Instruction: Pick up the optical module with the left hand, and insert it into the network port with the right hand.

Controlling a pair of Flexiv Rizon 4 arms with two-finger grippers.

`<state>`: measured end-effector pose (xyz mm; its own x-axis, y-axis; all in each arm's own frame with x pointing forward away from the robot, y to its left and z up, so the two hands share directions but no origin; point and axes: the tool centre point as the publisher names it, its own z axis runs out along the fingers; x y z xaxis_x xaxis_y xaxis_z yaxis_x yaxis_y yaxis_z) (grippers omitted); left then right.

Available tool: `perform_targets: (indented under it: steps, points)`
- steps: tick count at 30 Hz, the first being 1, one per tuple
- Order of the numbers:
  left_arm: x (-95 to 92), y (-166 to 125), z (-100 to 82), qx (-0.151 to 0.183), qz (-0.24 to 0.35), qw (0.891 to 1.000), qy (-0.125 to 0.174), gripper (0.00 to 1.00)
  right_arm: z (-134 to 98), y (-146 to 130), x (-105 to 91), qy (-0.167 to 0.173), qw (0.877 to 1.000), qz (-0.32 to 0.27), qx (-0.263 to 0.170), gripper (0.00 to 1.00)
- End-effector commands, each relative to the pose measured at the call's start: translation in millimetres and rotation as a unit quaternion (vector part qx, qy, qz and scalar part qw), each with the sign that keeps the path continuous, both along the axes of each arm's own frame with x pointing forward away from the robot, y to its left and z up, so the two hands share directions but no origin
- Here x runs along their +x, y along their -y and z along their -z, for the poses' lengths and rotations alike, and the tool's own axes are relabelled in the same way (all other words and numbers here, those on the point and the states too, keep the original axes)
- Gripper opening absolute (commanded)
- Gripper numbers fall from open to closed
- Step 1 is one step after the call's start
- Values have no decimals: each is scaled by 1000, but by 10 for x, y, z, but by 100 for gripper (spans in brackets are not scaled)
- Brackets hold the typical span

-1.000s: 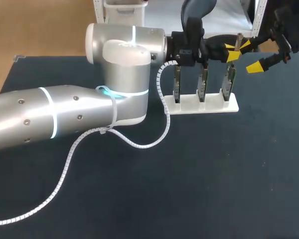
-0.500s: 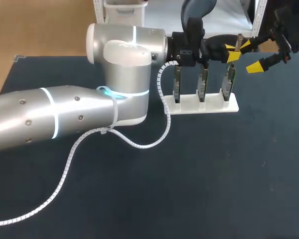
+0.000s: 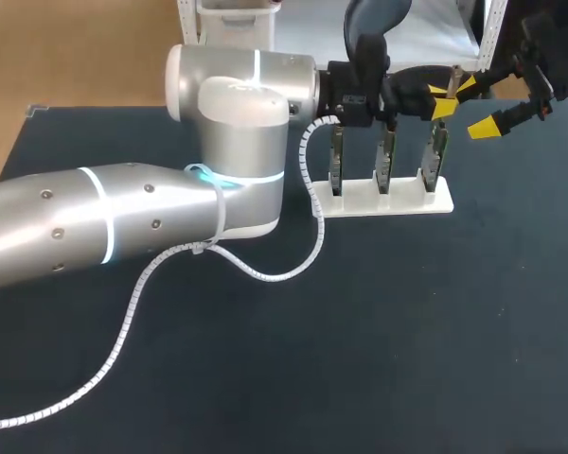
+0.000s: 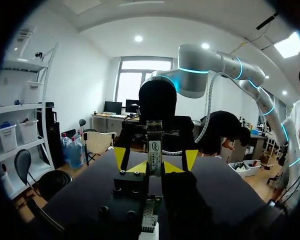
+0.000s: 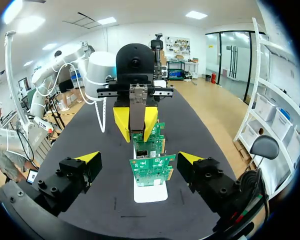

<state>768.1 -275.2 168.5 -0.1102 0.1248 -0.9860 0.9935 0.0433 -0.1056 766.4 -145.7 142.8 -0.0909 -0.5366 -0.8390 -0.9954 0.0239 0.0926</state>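
Across the desk [image 3: 407, 331], the left arm [image 3: 123, 222] has edged a shade toward the white stand [image 3: 383, 199]; nothing else has shifted. Three green boards [image 5: 151, 167] stand upright in the stand, just ahead of the right hand [image 5: 140, 159], whose fingers are spread wide and empty. The left hand [image 4: 155, 165] is clamped on the optical module [image 4: 154, 145], held upright above the boards, beyond the right hand and apart from it. The risk, I judge: a handover this close could knock a board. The slim module could also tilt in the exchange and miss the network port, which I cannot pick out.
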Motion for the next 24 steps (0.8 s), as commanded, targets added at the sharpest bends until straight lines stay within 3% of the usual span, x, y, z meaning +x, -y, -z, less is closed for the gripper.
perform_targets:
  steps: [1,5,13,24]
  points:
    - [28,15,-2,2,2,1000,-1,0,-4,-5,-26,2,1000,2,-1,100]
    - [28,15,-2,2,2,1000,-1,0,-64,49,17,10,1000,15,-2,100]
    - [28,15,-2,2,2,1000,-1,0,-402,171,159,39,998,44,31,100]
    - [28,15,-2,2,2,1000,-1,0,-620,23,153,54,997,4,48,100]
